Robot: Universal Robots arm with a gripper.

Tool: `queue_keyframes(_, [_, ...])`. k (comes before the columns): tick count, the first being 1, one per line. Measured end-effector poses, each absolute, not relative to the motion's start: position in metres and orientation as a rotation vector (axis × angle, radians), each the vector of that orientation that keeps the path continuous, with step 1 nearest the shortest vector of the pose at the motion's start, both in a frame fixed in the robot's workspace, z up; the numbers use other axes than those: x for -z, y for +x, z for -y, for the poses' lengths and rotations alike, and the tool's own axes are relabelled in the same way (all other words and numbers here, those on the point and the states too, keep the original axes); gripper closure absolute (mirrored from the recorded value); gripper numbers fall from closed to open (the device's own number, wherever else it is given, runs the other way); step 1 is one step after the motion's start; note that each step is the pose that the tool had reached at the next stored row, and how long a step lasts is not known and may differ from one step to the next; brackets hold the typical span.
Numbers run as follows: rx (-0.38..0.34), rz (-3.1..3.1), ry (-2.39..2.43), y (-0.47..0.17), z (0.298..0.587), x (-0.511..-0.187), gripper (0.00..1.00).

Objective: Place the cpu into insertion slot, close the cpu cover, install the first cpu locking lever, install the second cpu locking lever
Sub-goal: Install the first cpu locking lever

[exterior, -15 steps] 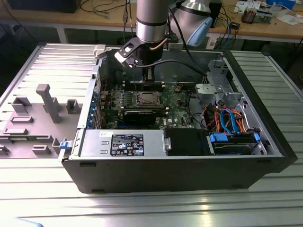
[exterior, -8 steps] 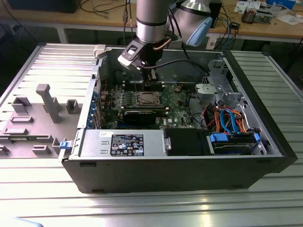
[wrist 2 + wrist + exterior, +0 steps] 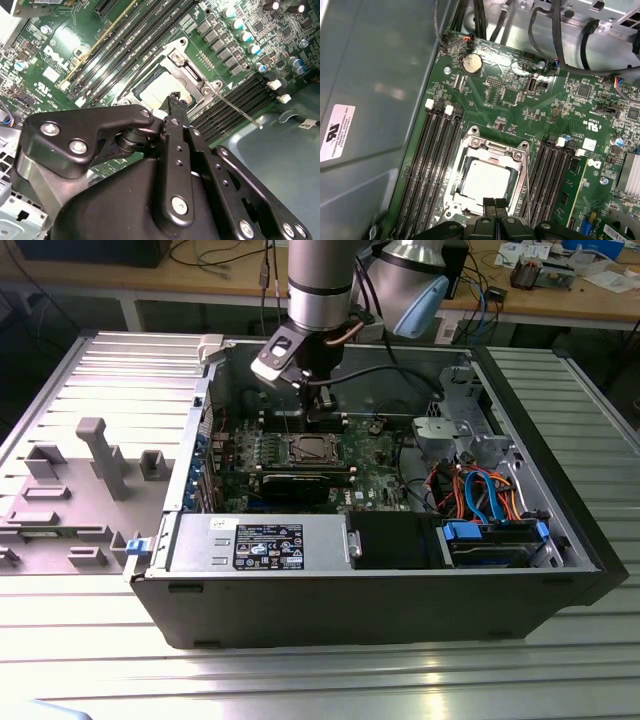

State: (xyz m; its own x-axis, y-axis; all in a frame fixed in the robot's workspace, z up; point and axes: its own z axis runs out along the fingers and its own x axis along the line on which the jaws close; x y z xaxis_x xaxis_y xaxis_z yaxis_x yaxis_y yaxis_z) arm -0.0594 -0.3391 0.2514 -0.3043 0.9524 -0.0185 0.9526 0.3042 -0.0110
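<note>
The cpu [image 3: 487, 181] lies framed by the flat cover [image 3: 496, 148]. Just above its edge hovers the gripper [image 3: 494, 204] — fingers pressed together.

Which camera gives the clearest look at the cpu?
The first wrist view: the cpu shows nearly whole, seen from above. The second wrist view has the claw covering part of it; the exterior view shows it from afar.
</note>
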Motion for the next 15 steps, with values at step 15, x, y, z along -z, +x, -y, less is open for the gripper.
queue_keyframes(15, [0.031, -2.586, 1.768, -0.0594, 0.3391, -0.2514, 0.89])
